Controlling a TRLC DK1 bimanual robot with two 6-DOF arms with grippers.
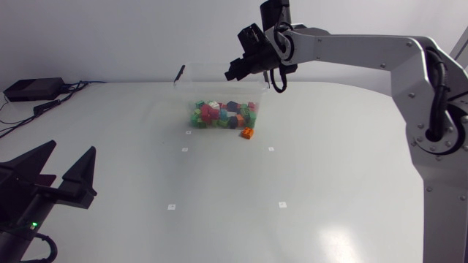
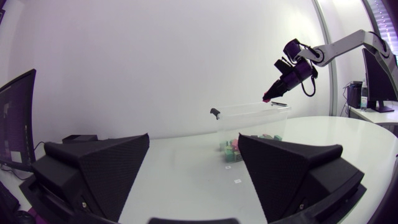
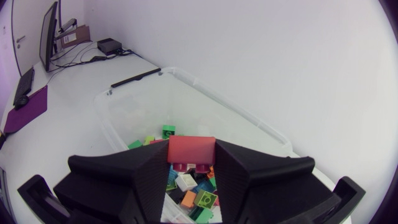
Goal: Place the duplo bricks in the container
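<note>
My right gripper [image 3: 191,163] hangs above the clear plastic container [image 3: 186,102], shut on a red duplo brick [image 3: 190,151] that sits between its fingers. In the head view this gripper [image 1: 235,71] is over the container's [image 1: 219,75] back rim. Several coloured bricks [image 1: 221,114] lie inside the container, and one orange brick [image 1: 248,133] lies on the table just outside its front right corner. My left gripper [image 1: 64,174] rests at the near left of the table, open and empty; its broad fingers [image 2: 102,165] fill the left wrist view.
The white table [image 1: 292,190] carries small square markers around its middle. A black handle clip [image 1: 179,73] sits on the container's left rim. My right arm [image 1: 365,55] spans the back right of the table.
</note>
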